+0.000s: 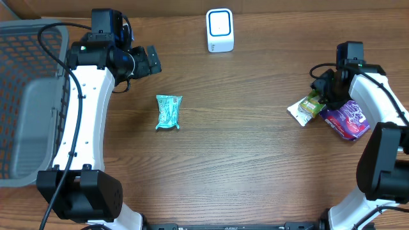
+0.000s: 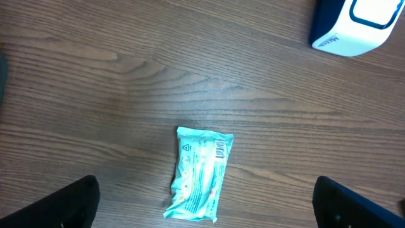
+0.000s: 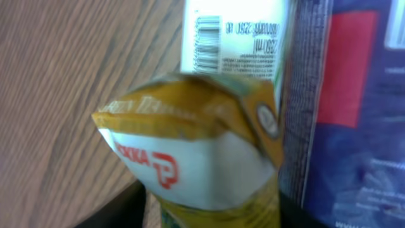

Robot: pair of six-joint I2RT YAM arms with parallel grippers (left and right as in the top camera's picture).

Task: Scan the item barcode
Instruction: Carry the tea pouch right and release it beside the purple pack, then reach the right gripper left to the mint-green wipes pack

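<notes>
A white and blue barcode scanner (image 1: 220,30) stands at the back of the table, and its corner shows in the left wrist view (image 2: 354,25). A yellow-green and white pouch (image 1: 307,105) lies at the right, printed with a barcode (image 3: 207,35). My right gripper (image 1: 324,89) is down over the pouch (image 3: 190,152), which sits between its fingers. The jaws stand apart, and wood shows between the left finger (image 3: 117,212) and the pouch. A teal packet (image 1: 169,112) lies left of centre. My left gripper (image 1: 148,61) hovers open behind the teal packet (image 2: 199,171), holding nothing.
A purple packet (image 1: 345,120) lies against the pouch's right side, filling the right of the right wrist view (image 3: 348,95). A grey mesh basket (image 1: 32,96) stands at the table's left edge. The wooden table (image 1: 243,147) stretches between the teal packet and the pouch.
</notes>
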